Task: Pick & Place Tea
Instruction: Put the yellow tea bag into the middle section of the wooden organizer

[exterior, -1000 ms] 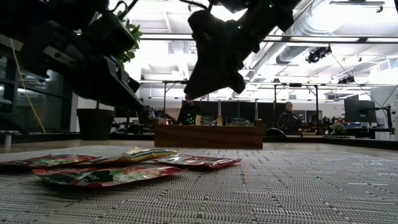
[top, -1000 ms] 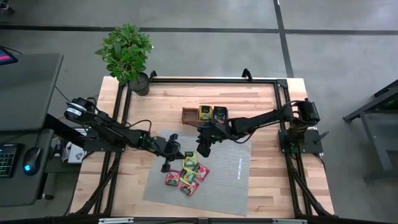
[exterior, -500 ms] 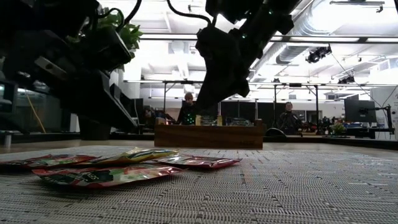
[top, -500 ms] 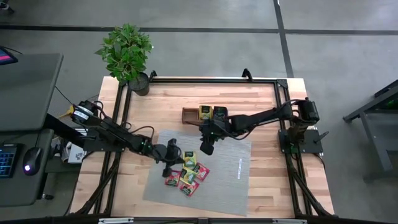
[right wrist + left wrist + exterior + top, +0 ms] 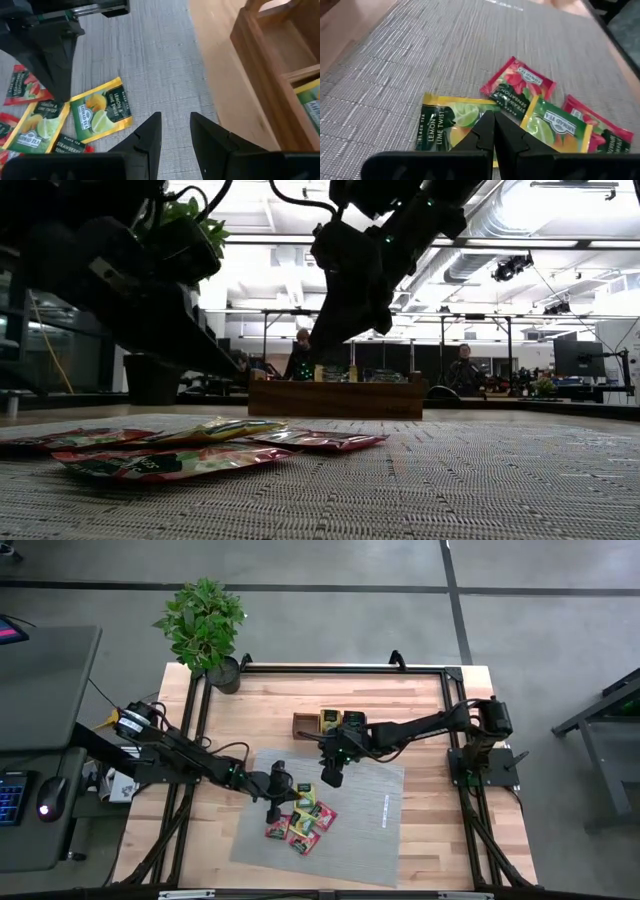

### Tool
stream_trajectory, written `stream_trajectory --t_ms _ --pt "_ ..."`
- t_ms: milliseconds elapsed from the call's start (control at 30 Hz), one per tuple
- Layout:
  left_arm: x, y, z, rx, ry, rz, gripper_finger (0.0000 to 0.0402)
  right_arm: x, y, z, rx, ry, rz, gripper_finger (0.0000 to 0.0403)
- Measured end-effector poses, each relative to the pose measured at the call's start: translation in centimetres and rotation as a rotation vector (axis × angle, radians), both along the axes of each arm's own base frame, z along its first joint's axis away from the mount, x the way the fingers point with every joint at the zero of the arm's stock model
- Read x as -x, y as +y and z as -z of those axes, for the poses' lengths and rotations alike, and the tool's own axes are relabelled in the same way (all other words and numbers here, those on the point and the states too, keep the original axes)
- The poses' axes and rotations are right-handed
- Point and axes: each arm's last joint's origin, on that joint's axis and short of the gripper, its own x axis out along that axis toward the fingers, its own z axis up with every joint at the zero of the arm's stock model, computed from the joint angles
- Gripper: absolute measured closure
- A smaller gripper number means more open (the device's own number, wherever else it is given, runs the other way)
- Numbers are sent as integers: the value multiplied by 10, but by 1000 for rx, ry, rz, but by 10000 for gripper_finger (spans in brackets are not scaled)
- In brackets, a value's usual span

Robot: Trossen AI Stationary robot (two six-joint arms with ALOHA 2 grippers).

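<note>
Tea [image 5: 301, 816] beneath left tool [image 5: 273, 808] (shut)

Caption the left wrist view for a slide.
Shut left gripper poised above the lemon-lime tea sachet on the grey mat.

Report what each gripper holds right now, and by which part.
Nothing is held. The left gripper is shut and empty above the lemon sachet; the right gripper has its fingers apart, empty, over the grey mat.

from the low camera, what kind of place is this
Probably an open-plan lab or workshop: exposed ceiling ducts, rows of desks with monitors, and a framed wooden table standing on a bare concrete floor.
</note>
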Motion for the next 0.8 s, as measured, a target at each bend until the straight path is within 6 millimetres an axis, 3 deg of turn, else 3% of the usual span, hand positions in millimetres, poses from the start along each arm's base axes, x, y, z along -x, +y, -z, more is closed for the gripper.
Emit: stream_trajectory --t_ms 433,800 --pt "-22 -8 14 -7 65 -26 401 -1 0 3 -8 -1 -31 304" --pt "-20 -9 20 -2 154 16 401 -1 0 3 -5 4 -38 304"
